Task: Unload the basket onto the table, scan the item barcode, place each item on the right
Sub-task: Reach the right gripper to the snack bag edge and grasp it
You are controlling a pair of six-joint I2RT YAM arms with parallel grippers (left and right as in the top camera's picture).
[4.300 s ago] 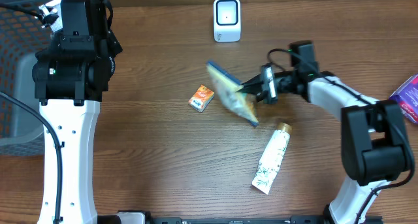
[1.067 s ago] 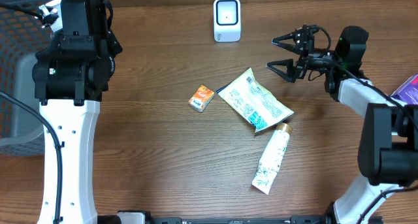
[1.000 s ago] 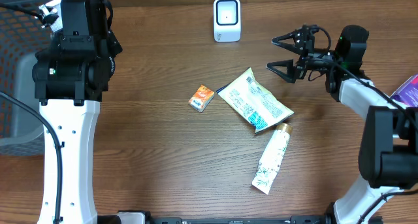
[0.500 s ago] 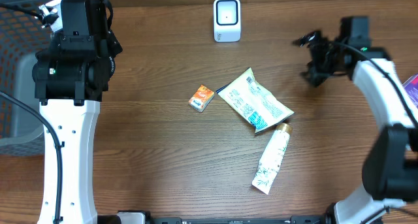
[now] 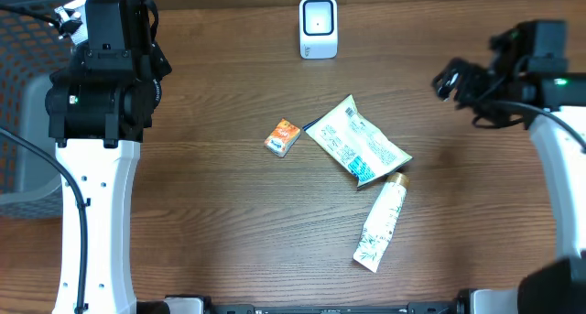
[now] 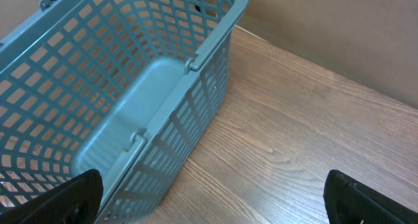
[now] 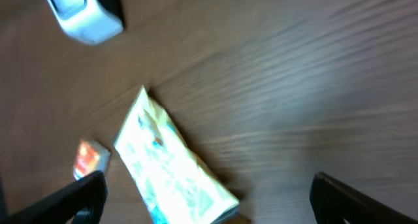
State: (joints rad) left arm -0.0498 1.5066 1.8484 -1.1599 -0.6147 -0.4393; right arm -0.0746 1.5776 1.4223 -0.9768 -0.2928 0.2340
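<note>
A flat pale green and white packet (image 5: 357, 140) lies on the table's middle, in nobody's grip; no barcode can be made out on it. The white scanner (image 5: 318, 27) stands at the back centre. My right gripper (image 5: 461, 99) hangs open and empty to the right of the packet, well apart from it. The right wrist view is blurred and shows the packet (image 7: 173, 165) below, the scanner (image 7: 85, 12) at top left, and the right gripper (image 7: 215, 208) open. My left gripper (image 6: 212, 211) is open over bare wood beside the basket (image 6: 98, 87).
A small orange box (image 5: 283, 137) lies left of the packet. A white tube (image 5: 380, 224) with a gold cap lies just below it. The grey-blue basket (image 5: 18, 122) sits at the far left, and a purple pack (image 5: 572, 135) at the right edge.
The right arm, which earlier held the packet up, has drawn back to the right, away from it. The packet lies still on the table. The left arm has not moved.
</note>
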